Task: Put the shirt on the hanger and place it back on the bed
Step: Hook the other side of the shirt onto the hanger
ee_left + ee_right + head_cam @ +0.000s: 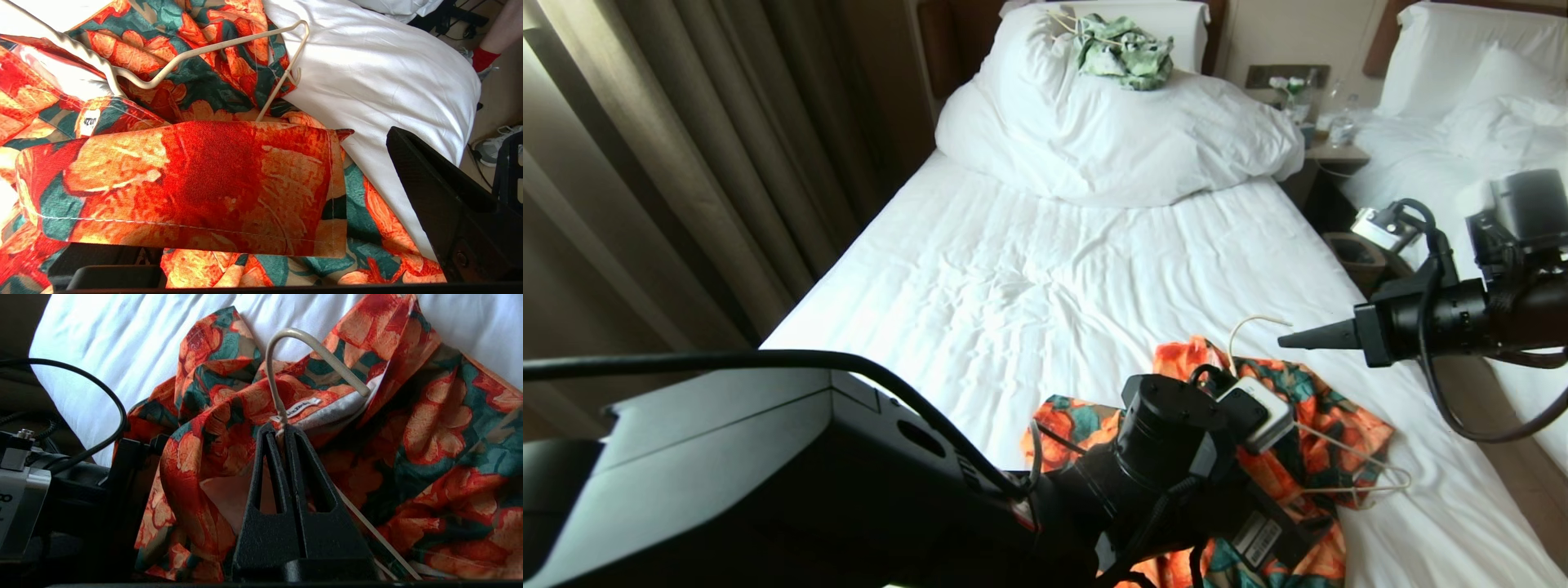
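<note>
Head view looks down a single bed (980, 278) with a wrinkled white sheet, a bundled white duvet (1119, 139) heaped toward the headboard and a small green-and-white garment (1123, 53) on top of it. A second white bed (1462, 106) stands off to the robot's right.

Near the foot of the first bed, on the right half, lies the shirt (1327, 433), crumpled, orange flowers on dark green. The hanger (1347, 469) rests partly on top of the cloth and partly inside it, its long axis running roughly across the shirt and its hook (1254, 327) curving up toward the headboard end.

The left hand (261, 245) sits low over the shirt's near edge, fingers spread wide, with a fold of fabric lying between them but not pinched.

The right hand (1298, 339) reaches in level from the right, fingers pressed together. It points at the hook and is the nearer of the two to it. In the right wrist view its tips sit at the base of the hook; whether they pinch the wire cannot be told.
</note>
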Controlling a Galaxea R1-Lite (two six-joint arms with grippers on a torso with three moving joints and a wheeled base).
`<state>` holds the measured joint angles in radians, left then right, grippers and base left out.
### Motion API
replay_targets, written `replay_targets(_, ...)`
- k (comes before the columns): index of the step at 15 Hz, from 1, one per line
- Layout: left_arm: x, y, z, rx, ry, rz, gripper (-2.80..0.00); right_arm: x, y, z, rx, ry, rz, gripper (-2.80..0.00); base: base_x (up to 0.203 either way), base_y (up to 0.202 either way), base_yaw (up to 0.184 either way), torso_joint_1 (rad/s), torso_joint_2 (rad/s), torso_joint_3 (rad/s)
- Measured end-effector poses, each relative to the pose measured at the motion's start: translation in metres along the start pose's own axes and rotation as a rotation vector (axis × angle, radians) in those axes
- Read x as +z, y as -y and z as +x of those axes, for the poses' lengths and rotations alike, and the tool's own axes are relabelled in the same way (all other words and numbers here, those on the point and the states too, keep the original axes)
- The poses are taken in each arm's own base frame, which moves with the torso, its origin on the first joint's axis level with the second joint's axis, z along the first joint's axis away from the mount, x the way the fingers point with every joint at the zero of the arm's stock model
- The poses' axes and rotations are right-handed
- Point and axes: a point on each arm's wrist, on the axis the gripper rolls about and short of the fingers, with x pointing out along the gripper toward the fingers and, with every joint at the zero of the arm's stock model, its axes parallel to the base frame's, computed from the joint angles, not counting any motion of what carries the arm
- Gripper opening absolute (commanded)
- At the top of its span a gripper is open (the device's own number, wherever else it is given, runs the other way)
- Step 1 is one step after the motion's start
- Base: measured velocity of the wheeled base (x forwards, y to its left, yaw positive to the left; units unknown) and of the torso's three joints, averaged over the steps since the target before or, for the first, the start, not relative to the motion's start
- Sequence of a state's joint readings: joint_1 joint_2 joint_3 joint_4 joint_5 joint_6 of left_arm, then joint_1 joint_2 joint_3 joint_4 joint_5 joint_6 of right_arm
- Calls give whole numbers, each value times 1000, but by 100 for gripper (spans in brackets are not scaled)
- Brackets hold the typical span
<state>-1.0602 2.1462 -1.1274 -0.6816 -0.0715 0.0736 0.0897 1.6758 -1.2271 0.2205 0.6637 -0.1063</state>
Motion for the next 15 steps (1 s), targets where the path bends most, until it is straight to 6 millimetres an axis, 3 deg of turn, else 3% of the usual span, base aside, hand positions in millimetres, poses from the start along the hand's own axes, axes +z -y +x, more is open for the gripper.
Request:
replay_targets(3,0,1,0,-2,0,1,0,2,4,-9,-39,-54,-1,-280,0,0,0,0,0,0)
replay_targets(4,0,1,0,-3,0,1,0,2,7,-10,-57,-97,-8,0,0,0,0,0,0,0)
replay_targets(7,0,1,0,-3,1,1,0,-8,25,-9,-63,-221,-44,0,0,0,0,0,0,0)
replay_targets(12,0,1,0,-1,1,0,0,-30,59,12,62,-247,-40,0,0,0,0,0,0,0)
replay_targets(15,0,0,0,0,-1,0,0,-41,68,23,104,-264,-23,0,0,0,0,0,0,0)
